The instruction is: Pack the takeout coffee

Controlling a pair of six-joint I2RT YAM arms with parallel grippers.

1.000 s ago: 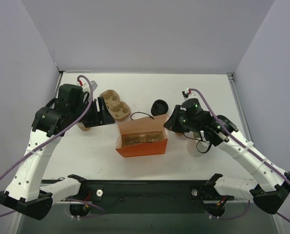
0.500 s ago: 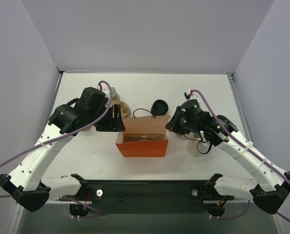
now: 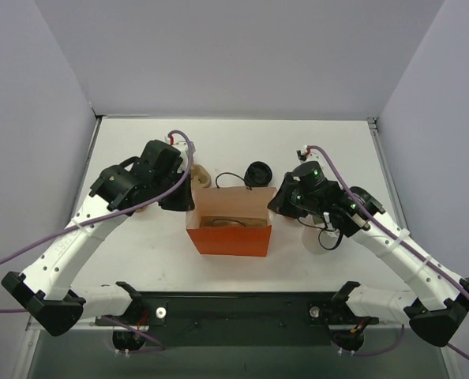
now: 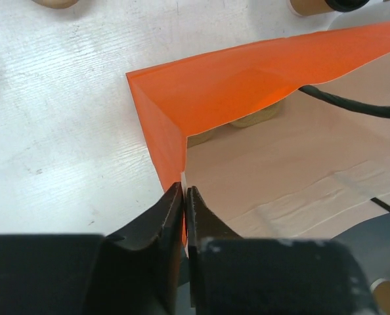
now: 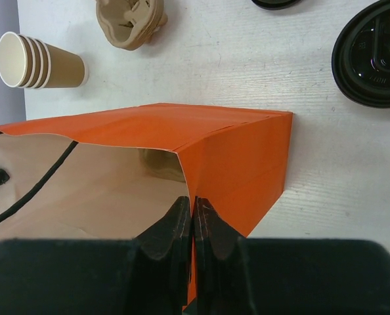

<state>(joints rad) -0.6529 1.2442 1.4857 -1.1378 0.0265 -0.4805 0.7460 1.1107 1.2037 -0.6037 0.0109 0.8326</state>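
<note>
The orange bag [image 3: 229, 233] stands open in the middle of the table. My left gripper [image 3: 189, 204] [image 4: 184, 189] is shut on the bag's left rim [image 4: 172, 141]. My right gripper [image 3: 274, 205] [image 5: 193, 200] is shut on the right rim [image 5: 234, 157]. The takeout coffee [image 3: 257, 172] stands behind the bag, outside it; from above only its black lid [image 5: 372, 56] shows. Its tan wall [image 4: 310, 5] peeks in at the top edge of the left wrist view. A tan object [image 5: 162, 164] lies at the bottom of the bag, mostly hidden.
A stack of tan paper cups [image 5: 41, 62] lies left of the bag, under my left arm. A tan cup carrier [image 3: 200, 175] [image 5: 130, 23] sits behind the bag's left corner. A white cup [image 3: 321, 239] stands under my right arm. One black cord handle hangs into the bag; the other loops up behind it.
My left arm swung right from the cup carrier to the bag's left rim and closed on it. The bag now stands more upright. The right gripper kept its hold.
</note>
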